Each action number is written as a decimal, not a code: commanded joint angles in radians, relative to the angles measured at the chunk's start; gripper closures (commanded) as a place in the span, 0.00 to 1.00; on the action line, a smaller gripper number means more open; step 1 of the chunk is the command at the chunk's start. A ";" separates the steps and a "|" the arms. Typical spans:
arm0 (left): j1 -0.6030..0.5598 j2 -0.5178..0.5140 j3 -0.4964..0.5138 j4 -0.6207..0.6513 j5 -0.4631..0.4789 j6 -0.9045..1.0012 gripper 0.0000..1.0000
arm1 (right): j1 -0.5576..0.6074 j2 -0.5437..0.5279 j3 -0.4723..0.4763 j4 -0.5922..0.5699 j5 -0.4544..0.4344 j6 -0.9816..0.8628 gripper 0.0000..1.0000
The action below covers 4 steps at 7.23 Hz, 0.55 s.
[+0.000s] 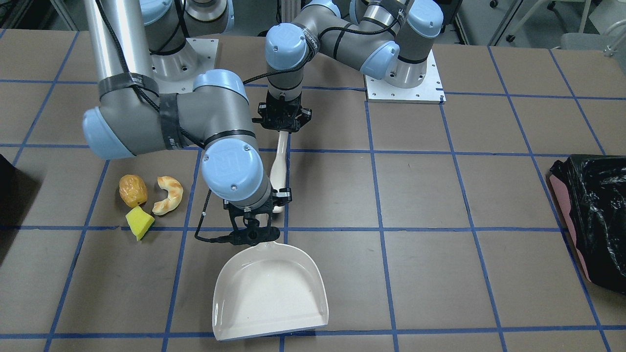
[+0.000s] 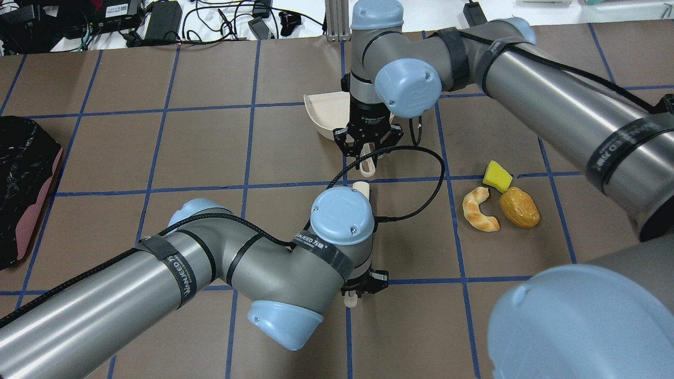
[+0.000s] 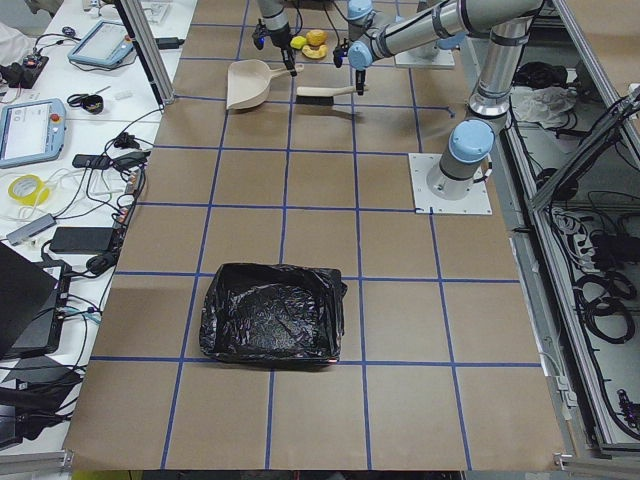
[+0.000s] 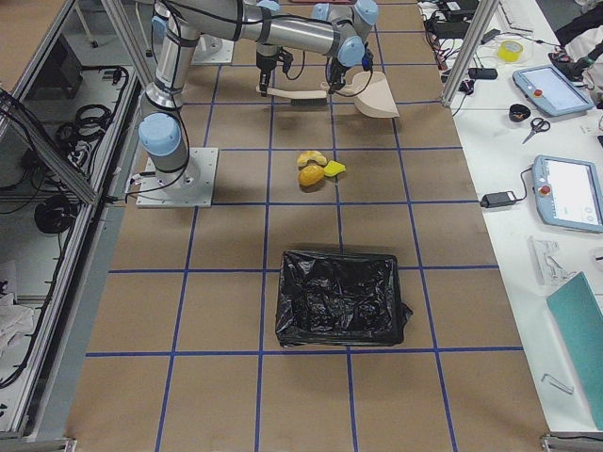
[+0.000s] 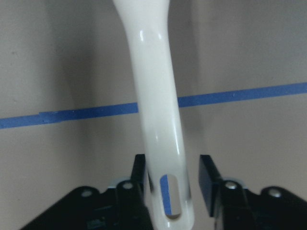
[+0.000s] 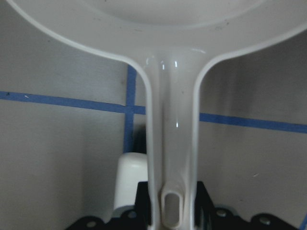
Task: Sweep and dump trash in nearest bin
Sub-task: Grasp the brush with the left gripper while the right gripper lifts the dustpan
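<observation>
When viewed frontally, three toy food pieces [image 1: 170,193] — lumpy, curved, wedge-shaped — are clustered near the right gripper [image 1: 254,237]. Wrist views: it is clamped on a glossy white plastic dustpan [image 6: 172,120]; the left gripper [image 5: 171,167] is parted slightly around a smooth brush handle [image 5: 156,96].

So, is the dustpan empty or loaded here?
Empty: the dustpan shows a bare white inside; the toy food pieces sit outside it.

Brown table [image 1: 440,195] gridded in blue tape [image 1: 371,151] — cluttered white benches [image 4: 490,141] alongside.

black-lined bin [image 3: 270,312] near, dustpan [image 3: 248,85] and brush [image 3: 322,92] far
</observation>
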 commanded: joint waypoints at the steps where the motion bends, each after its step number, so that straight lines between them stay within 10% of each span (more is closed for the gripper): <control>1: 0.006 0.003 0.006 -0.007 -0.007 -0.002 1.00 | -0.167 -0.109 0.000 0.176 -0.082 -0.283 1.00; 4: 0.033 0.006 0.070 -0.007 0.007 0.001 1.00 | -0.330 -0.175 0.011 0.304 -0.389 -0.737 1.00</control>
